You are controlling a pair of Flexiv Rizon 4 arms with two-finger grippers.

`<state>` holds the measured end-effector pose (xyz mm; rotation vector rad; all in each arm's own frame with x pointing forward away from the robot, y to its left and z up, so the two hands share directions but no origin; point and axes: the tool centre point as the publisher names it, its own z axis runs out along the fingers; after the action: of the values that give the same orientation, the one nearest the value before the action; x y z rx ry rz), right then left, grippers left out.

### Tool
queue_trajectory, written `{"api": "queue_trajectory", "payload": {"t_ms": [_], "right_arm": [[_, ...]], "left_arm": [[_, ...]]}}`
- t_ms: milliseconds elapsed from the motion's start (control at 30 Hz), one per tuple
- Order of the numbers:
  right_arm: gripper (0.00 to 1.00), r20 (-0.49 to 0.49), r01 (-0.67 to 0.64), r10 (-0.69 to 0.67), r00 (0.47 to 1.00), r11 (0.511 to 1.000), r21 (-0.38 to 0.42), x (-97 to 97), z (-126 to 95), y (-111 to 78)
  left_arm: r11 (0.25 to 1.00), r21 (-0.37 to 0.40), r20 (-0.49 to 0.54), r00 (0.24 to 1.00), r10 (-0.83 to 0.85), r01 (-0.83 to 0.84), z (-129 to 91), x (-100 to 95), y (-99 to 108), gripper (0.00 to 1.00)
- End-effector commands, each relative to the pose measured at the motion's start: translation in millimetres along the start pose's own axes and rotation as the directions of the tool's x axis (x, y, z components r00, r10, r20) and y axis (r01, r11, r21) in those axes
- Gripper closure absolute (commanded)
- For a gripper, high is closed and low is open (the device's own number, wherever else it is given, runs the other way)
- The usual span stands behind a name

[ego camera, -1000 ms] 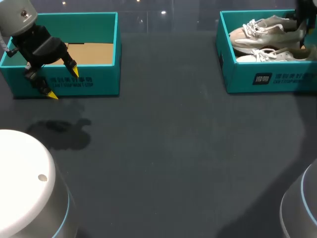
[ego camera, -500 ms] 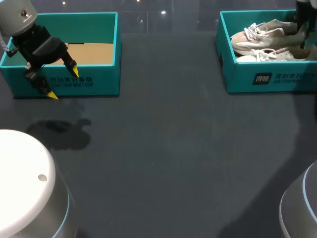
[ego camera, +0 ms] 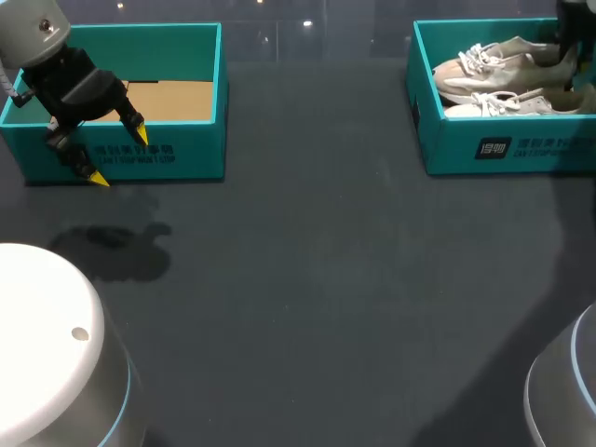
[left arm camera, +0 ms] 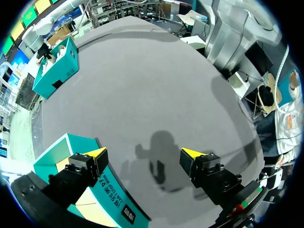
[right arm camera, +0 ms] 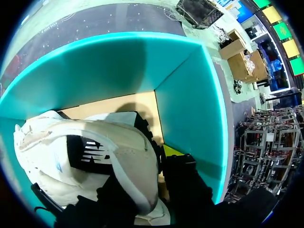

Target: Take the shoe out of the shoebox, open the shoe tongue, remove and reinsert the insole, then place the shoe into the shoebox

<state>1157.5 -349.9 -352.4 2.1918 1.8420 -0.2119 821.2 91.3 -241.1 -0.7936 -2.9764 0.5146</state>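
Observation:
The right teal shoebox [ego camera: 484, 149] holds two pale sneakers. My right gripper [ego camera: 565, 58] comes in at the box's far right corner and is shut on the heel of the upper shoe [ego camera: 484, 65]. In the right wrist view the heel collar of the shoe [right arm camera: 109, 142] sits between the fingers of the right gripper [right arm camera: 154, 159], inside the teal walls [right arm camera: 190, 109]. The second shoe [ego camera: 507, 102] lies beside it. My left gripper [ego camera: 119, 156] hangs open over the front wall of the left teal box [ego camera: 186, 154], with nothing between its tips [left arm camera: 145, 154].
The left box [left arm camera: 88, 202] shows only its brown cardboard floor [ego camera: 172, 101]. Dark table surface [ego camera: 326, 279] stretches between the two boxes. The white housings of my arms [ego camera: 47, 354] fill the near corners.
The upper shoe, held by my right gripper, has sunk slightly lower into the right box. My left arm has not moved.

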Motion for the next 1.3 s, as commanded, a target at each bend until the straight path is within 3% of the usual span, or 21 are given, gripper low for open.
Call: {"api": "queue_trajectory", "payload": {"t_ms": [33,800,833,867,1000,1300], "right_arm": [[1.0,-0.005,0.018,-0.018,1.0,1.0,-0.013,0.7,0,-7.3],[1.0,-0.032,0.064,-0.064,0.997,0.998,0.003,18.1,11,-8.2],[0.99,-0.033,0.064,-0.064,0.997,0.998,0.004,18.1,11,-8.0],[0.89,-0.039,0.067,-0.066,0.997,0.998,0.004,18.1,11,-7.9],[0.79,-0.044,0.068,-0.068,0.997,0.998,0.0,17.5,10,-6.0],[0.8,-0.048,0.079,-0.079,0.996,0.997,-0.017,21.0,7,0.7]], "left_arm": [[1.0,-0.002,-0.002,1.0,0.001,-0.001,0,-0.3,0,0.0],[1.0,-0.002,-0.002,1.0,0.001,-0.001,0,-0.3,0,0.0],[1.0,-0.002,-0.002,1.0,0.001,-0.001,0,-0.3,0,0.0],[1.0,-0.002,-0.002,1.0,0.001,-0.001,0,-0.3,0,0.0],[1.0,-0.002,-0.002,1.0,0.001,-0.001,0,-0.3,0,0.0],[1.0,-0.002,-0.002,1.0,0.001,-0.001,0,-0.3,0,0.0]]}}
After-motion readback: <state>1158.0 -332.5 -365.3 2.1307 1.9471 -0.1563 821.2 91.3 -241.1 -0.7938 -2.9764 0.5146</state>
